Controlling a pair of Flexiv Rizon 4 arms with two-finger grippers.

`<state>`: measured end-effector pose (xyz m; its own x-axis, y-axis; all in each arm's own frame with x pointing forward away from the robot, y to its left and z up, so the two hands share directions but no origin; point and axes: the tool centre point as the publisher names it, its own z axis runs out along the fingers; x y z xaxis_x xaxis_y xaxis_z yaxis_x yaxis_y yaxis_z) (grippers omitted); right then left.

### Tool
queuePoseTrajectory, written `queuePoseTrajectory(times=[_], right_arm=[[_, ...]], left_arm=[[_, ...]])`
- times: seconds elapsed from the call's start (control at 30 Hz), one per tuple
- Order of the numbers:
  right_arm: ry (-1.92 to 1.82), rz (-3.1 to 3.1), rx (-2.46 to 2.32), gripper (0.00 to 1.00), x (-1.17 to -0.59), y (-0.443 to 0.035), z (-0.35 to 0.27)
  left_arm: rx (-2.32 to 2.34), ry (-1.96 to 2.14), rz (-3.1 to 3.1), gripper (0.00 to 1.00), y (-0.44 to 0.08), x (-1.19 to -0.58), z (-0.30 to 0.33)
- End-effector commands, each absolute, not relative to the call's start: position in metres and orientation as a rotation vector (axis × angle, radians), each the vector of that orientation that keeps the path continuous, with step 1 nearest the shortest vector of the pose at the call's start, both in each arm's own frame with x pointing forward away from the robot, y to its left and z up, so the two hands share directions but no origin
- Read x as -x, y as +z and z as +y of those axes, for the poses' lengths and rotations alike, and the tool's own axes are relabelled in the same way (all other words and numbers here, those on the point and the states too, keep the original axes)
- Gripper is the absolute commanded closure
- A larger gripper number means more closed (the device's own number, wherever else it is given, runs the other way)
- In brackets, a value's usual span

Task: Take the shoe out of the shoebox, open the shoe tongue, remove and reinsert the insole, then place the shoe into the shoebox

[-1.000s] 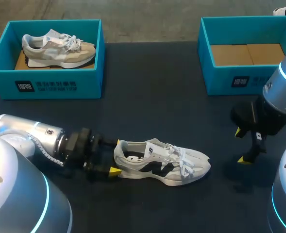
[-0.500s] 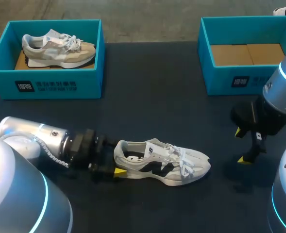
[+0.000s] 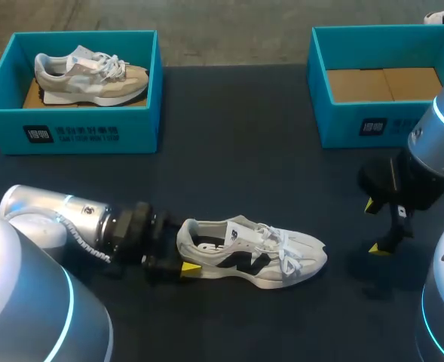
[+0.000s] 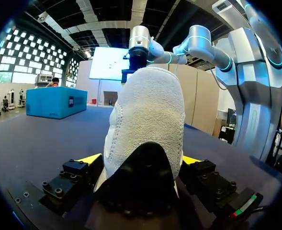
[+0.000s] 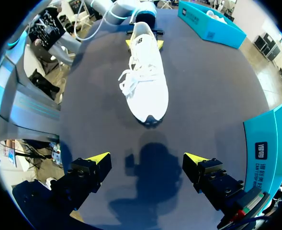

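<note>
A blue box (image 3: 86, 132) sits at the far left corner of the dark table (image 3: 229, 151). A tan shoe (image 3: 90, 74) lies inside it on brown card (image 3: 32, 96), toe toward the table's middle.

Probably a robotics lab: a left arm (image 3: 56, 215) and a right arm (image 3: 440, 143) flank a dark table (image 3: 229, 151) set with a left shoebox (image 3: 86, 128) and a right shoebox (image 3: 357, 124), both teal.
</note>
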<state>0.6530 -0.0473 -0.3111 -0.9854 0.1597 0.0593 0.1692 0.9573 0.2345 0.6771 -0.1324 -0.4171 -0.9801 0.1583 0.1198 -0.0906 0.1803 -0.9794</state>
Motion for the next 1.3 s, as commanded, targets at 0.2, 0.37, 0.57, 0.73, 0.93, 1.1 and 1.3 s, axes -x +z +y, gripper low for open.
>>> queuePoseTrajectory(times=[0.2,0.37,0.57,0.73,0.93,1.1,1.3], right_arm=[[-0.373,-3.071,0.257,0.00,-0.652,-0.312,-0.048],[-0.373,-3.071,0.257,0.00,-0.652,-0.312,-0.048],[-0.373,-3.071,0.257,0.00,-0.652,-0.312,-0.048],[-0.373,-3.071,0.257,0.00,-0.652,-0.312,-0.048],[-0.373,-3.071,0.257,0.00,-0.652,-0.312,-0.048],[-0.373,-3.071,0.257,0.00,-0.652,-0.312,-0.048],[-0.373,-3.071,0.257,0.00,-0.652,-0.312,-0.048]], left_arm=[[0.069,1.904,-2.263,0.00,-0.418,-0.671,-0.138],[0.065,1.908,-2.285,0.00,-0.417,-0.669,-0.134],[0.020,1.943,-2.295,0.00,-0.415,-0.672,-0.128],[0.018,1.945,-2.294,0.00,-0.414,-0.673,-0.131],[0.011,1.935,-2.292,0.00,-0.414,-0.673,-0.137],[0.007,1.915,-2.315,0.00,-0.417,-0.672,-0.143],[-0.003,1.924,-2.327,0.00,-0.419,-0.676,-0.148]])
